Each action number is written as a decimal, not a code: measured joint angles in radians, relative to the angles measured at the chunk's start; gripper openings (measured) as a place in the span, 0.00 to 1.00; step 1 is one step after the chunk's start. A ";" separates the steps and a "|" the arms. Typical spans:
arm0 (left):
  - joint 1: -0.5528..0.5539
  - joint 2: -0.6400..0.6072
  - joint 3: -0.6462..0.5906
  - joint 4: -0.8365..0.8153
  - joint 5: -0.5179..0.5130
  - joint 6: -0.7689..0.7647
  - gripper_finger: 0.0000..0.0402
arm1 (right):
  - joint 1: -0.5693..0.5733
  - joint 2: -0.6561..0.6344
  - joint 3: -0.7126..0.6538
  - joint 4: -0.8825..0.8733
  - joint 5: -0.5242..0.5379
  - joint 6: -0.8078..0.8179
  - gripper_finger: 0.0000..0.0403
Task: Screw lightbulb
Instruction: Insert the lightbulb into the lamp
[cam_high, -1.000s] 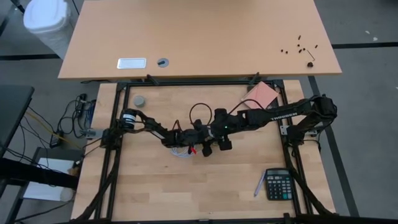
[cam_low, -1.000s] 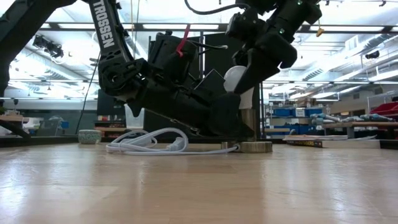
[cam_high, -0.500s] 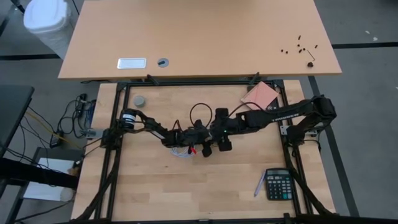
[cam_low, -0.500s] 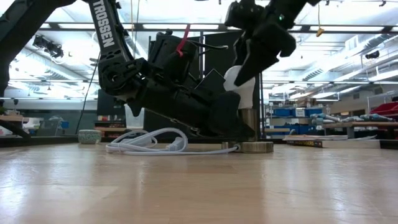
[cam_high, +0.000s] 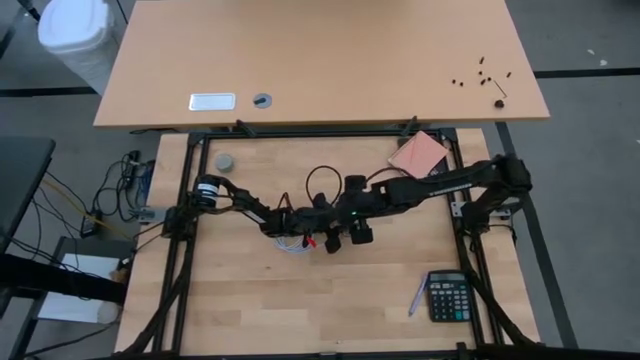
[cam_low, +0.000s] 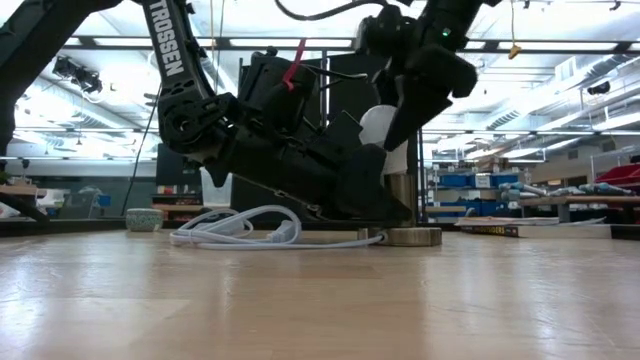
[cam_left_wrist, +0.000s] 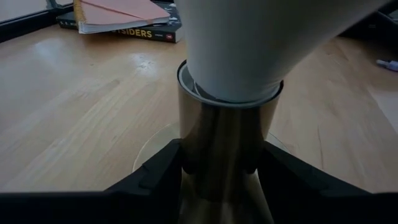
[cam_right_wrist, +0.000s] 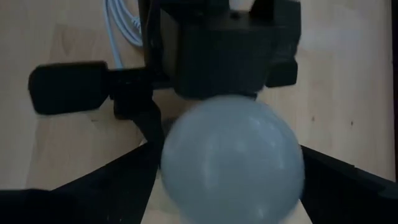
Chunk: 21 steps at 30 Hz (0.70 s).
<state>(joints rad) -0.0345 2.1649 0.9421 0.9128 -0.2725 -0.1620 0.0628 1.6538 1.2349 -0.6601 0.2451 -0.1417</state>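
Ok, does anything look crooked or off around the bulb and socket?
Yes, the bulb looks crooked. The lightbulb leans to one side in the brass socket, which sits flat on the table; the white cable lies loosely coiled beside it.

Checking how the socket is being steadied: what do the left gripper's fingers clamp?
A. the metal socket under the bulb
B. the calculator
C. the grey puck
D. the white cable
A: in the left wrist view the left gripper has its fingers on either side of the metal socket, with the bulb leaning on top.
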 joint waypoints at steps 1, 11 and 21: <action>0.000 0.000 0.000 -0.003 0.001 0.000 0.48 | 0.000 0.014 0.016 -0.006 0.000 0.000 0.87; 0.000 0.000 0.000 -0.014 0.004 -0.008 0.48 | 0.001 0.219 0.283 -0.289 -0.003 -0.016 0.87; 0.000 0.001 0.000 -0.016 0.004 -0.026 0.48 | 0.001 0.291 0.390 -0.408 -0.011 -0.043 0.81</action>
<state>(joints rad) -0.0349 2.1654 0.9424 0.8971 -0.2684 -0.1883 0.0634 1.9450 1.6249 -1.0678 0.2340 -0.1845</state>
